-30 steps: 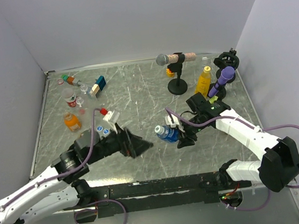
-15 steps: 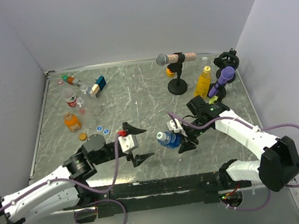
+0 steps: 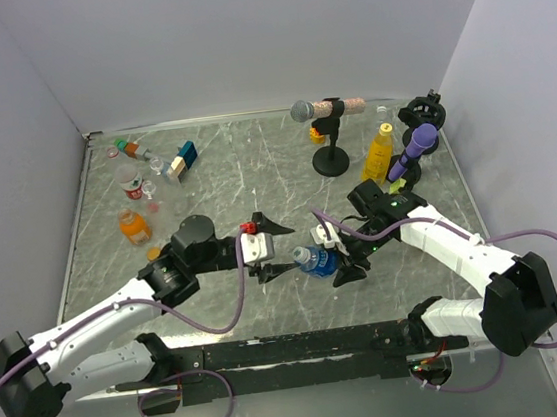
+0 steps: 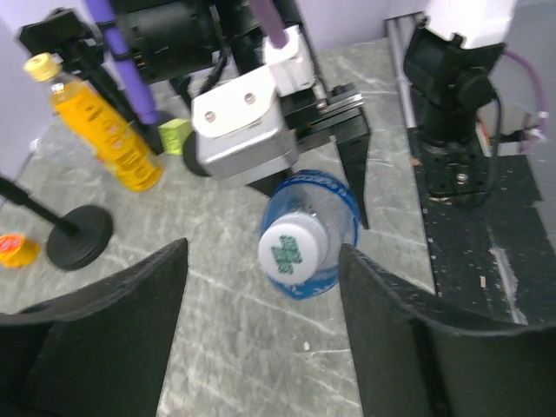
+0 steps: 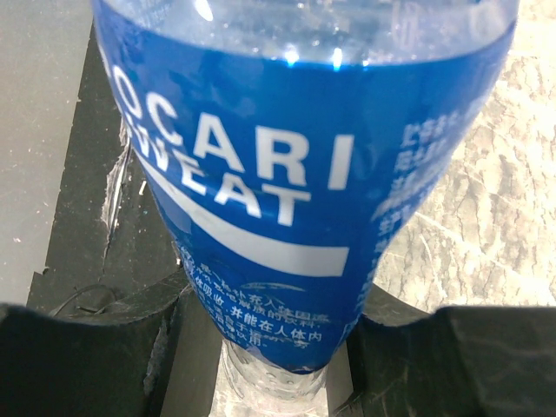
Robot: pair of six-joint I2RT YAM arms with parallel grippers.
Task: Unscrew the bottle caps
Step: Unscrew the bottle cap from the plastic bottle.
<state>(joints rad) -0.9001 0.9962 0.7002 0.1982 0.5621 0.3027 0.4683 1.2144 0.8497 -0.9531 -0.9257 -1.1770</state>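
Top external view: a blue-labelled bottle (image 3: pixel 319 261) was seen lying tilted, on the arm-base side of the black microphone stand (image 3: pixel 331 161) and a little to its left, with its white cap (image 3: pixel 302 257) turned away from the stand's side of the table (image 3: pixel 255 181). The bottle was clamped around its body by the right gripper (image 3: pixel 341 258), which had been brought in from the right of the stand.

From the right wrist camera, the blue label (image 5: pixel 287 191) was shown filling the frame, and the bottle was pressed between the two black fingers (image 5: pixel 82 369) at its lower part, so a firm hold was read there.

The left gripper (image 3: pixel 273 247) was placed at the cap end, farther left of the stand than the bottle. From the left wrist camera, the cap (image 4: pixel 292 250) was seen end on, between the two dark fingers (image 4: pixel 109 334), with a clear gap on each side; the jaws were held fairly wide and nothing was touched by them.

A yellow bottle (image 3: pixel 380 153) with its yellow cap on was stood upright just to the right of the stand. An orange bottle (image 3: pixel 132 225) was stood well apart to the stand's left, near the table's left edge.
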